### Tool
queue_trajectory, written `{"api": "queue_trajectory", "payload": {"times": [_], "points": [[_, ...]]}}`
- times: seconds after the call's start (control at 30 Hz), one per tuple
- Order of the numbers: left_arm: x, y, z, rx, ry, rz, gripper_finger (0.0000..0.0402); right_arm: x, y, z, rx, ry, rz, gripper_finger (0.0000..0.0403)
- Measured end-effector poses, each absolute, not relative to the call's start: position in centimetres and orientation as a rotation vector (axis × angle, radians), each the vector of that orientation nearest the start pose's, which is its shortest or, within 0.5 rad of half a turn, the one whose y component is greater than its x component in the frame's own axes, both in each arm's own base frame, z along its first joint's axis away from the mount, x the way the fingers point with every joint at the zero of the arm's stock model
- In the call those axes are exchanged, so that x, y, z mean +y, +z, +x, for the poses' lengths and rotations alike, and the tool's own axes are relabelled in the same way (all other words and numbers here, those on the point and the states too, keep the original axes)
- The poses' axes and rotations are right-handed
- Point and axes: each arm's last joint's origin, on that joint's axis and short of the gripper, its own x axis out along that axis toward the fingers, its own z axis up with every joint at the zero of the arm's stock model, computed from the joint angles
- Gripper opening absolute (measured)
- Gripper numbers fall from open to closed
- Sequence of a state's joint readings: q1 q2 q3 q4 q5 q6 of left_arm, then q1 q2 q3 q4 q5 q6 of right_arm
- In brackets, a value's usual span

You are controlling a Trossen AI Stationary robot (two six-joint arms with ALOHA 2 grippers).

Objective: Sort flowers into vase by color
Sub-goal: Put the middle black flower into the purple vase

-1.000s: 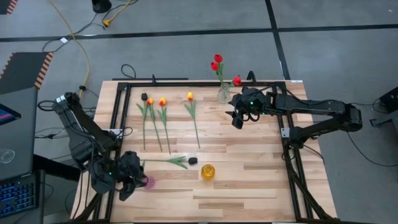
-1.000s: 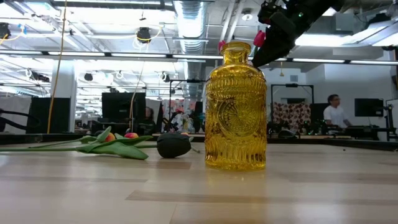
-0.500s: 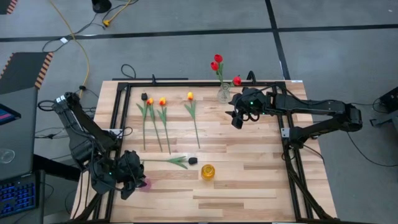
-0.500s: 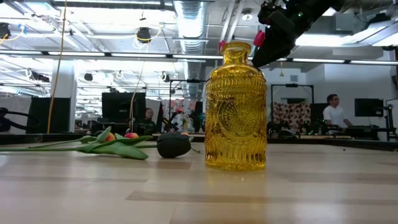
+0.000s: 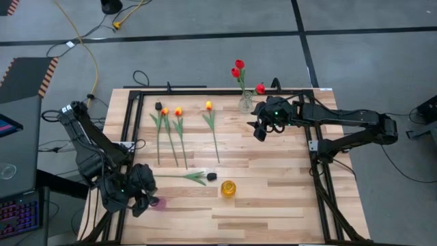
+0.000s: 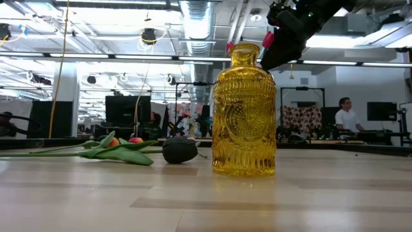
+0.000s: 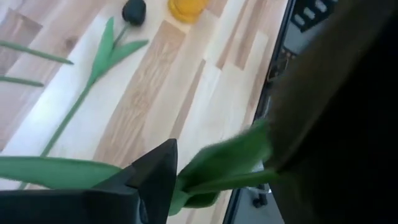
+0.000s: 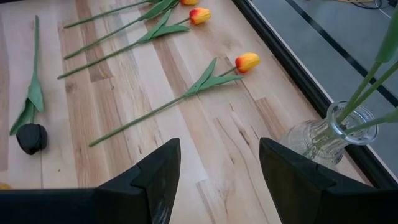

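While my right claw (image 5: 260, 130) hovers with fingers apart beside the clear vase (image 5: 246, 104), my left claw (image 5: 145, 193), leaves between its fingers, grip unclear, overhangs the desk (image 5: 266, 198) corner.

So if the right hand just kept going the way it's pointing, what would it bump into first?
Most likely the yellow-orange tulip lying on the table: in the right wrist view its stem crosses the space ahead of the open right hand. The glass vase sits off to one side. Depth is hard to judge.
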State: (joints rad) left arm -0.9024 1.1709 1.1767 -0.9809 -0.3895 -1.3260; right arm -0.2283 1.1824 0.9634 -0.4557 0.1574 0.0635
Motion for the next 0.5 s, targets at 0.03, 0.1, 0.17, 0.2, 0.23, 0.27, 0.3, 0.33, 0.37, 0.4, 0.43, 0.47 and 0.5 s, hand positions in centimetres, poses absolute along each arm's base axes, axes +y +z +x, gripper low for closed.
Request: {"api": "queue_trajectory", "payload": {"times": [0.03, 0.1, 0.17, 0.2, 0.23, 0.27, 0.3, 0.33, 0.37, 0.4, 0.43, 0.47, 0.5], "points": [[-16.19, 32.95, 14.14, 0.926, 0.106, -0.636, 0.0221, -6.04, 29.3, 24.0, 0.666, -0.392, 0.084, 0.0246], [-16.24, 32.94, 14.11, 0.942, 0.091, -0.632, 0.0221, -6.04, 29.3, 24.0, 0.666, -0.392, 0.084, 0.0246], [-16.29, 32.92, 14.05, 0.968, 0.07, -0.63, 0.0221, -6.04, 29.3, 24.0, 0.666, -0.392, 0.084, 0.0246], [-16.3, 32.9, 14.02, 0.977, 0.066, -0.631, 0.0222, -6.04, 29.3, 24.0, 0.666, -0.392, 0.084, 0.0246], [-16.29, 32.88, 14.0, 0.982, 0.063, -0.624, 0.0222, -6.04, 29.3, 24.0, 0.666, -0.392, 0.084, 0.0246], [-16.28, 32.85, 13.95, 0.987, 0.054, -0.602, 0.0222, -6.04, 29.3, 24.0, 0.666, -0.392, 0.084, 0.0246], [-16.3, 32.84, 13.89, 0.987, 0.042, -0.578, 0.0222, -6.04, 29.3, 24.0, 0.666, -0.392, 0.084, 0.0246], [-16.34, 32.84, 13.84, 0.985, 0.028, -0.551, 0.0222, -6.04, 29.3, 24.0, 0.667, -0.392, 0.084, 0.0246], [-16.34, 32.84, 13.84, 0.982, 0.014, -0.524, 0.0222, -6.04, 29.3, 24.0, 0.666, -0.392, 0.084, 0.0246], [-16.34, 32.84, 13.84, 0.981, 0.002, -0.499, 0.0222, -6.04, 29.3, 24.0, 0.666, -0.392, 0.084, 0.0246], [-16.34, 32.84, 13.84, 0.98, -0.009, -0.479, 0.0222, -6.04, 29.3, 24.0, 0.667, -0.392, 0.084, 0.0246], [-16.34, 32.84, 13.84, 0.979, -0.018, -0.461, 0.0222, -6.04, 29.31, 24.0, 0.666, -0.392, 0.084, 0.0246], [-16.35, 32.84, 13.82, 0.986, -0.036, -0.441, 0.0222, -6.04, 29.3, 24.0, 0.666, -0.392, 0.084, 0.0246]]}}
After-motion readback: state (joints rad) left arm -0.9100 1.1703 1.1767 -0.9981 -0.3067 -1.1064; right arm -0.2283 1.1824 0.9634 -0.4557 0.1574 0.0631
